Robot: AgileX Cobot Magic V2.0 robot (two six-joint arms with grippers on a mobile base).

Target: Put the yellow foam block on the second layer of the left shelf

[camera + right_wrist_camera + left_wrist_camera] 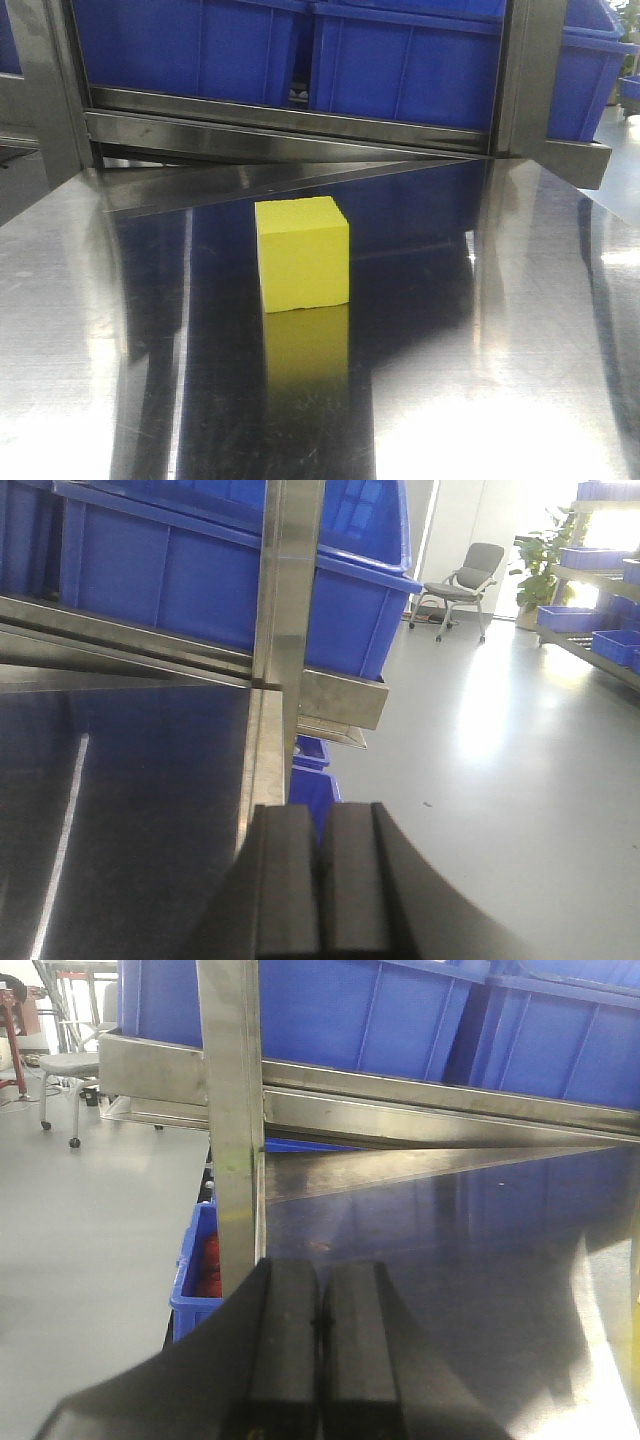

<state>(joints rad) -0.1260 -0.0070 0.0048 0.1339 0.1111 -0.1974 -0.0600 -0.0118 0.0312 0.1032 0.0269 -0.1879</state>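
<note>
A polished stainless-steel shelf surface (480, 330) fills the front-facing view, mirror-bright and streaked with reflections. Above its back edge runs a steel rail carrying a row of blue plastic bins (400, 60). The yellow foam block (302, 253) stands flat on the steel, about midway across and towards the back. It touches nothing else, and its yellow reflection spreads on the metal in front of it.

The left gripper (320, 1360) sits at the left edge of the same surface, just beside the left upright post (232, 1110). Its two black fingers (285, 1350) are pressed together with nothing between them. Beyond the edge lie a grey floor, a lower blue bin (195, 1270) and a wheeled stool (65, 1070).

The right gripper (320, 880) hangs at the right edge beside the right upright post (290, 580). Its fingers (350, 880) are likewise closed flat against each other and empty. Behind it are an office chair (470, 575) and a side rack of blue bins (600, 590).

The block shows whole only in the front-facing view, where it stands well apart from both edges. It lies inward of each gripper and is held by neither.
</note>
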